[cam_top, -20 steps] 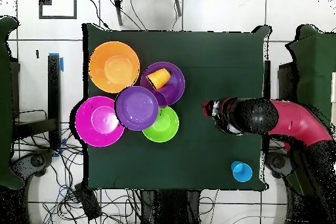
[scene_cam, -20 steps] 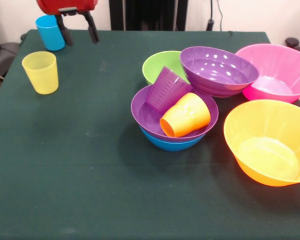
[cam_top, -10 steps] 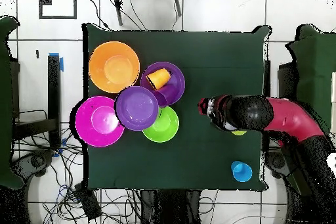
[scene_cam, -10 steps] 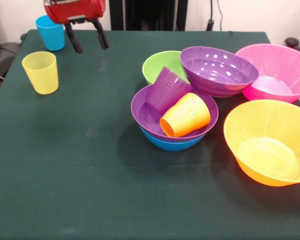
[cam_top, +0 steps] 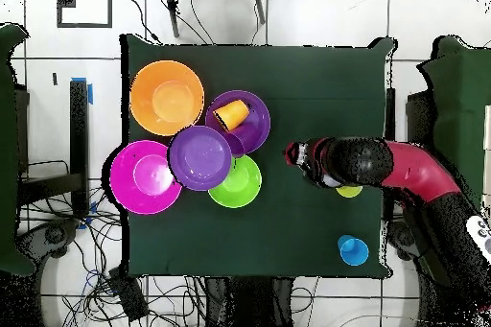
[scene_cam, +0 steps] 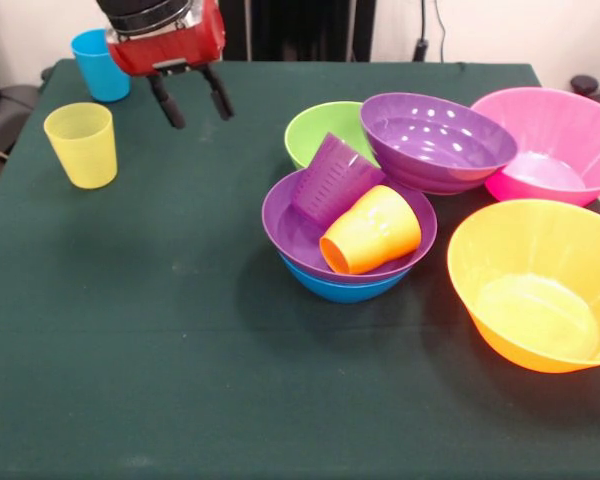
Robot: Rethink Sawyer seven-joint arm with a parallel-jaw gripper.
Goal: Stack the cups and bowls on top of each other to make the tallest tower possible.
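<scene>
Taking the purple bowl [scene_cam: 310, 235] nested in the blue bowl [scene_cam: 342, 288] as the landmark, this two-bowl pile is the start of the tower. Nearest the camera, to the right of it and in front, sits the big orange bowl [scene_cam: 536, 290], apart from the pile. Inside the landmark bowl two cups lie tipped: the orange cup [scene_cam: 372, 231] on its side with its mouth toward the camera, and the purple cup [scene_cam: 333, 179] leaning on the back rim. Just behind stand the green bowl [scene_cam: 315, 130] and, overlapping it, a second purple bowl [scene_cam: 437, 140], with the pink bowl [scene_cam: 553, 145] further right. Well to the left stands the yellow cup [scene_cam: 83, 145] upright, and behind that, near the far corner, the blue cup [scene_cam: 101, 65].

The gripper [scene_cam: 192, 100] hangs above the cloth, behind and left of the landmark, between it and the yellow cup; its two fingers [scene_cam: 166, 103] are spread with nothing between them.

The step in hand looks like an approach with an empty gripper. A next move probably calls for lowering over a chosen cup rim, closing, then carrying it to the pile.
</scene>
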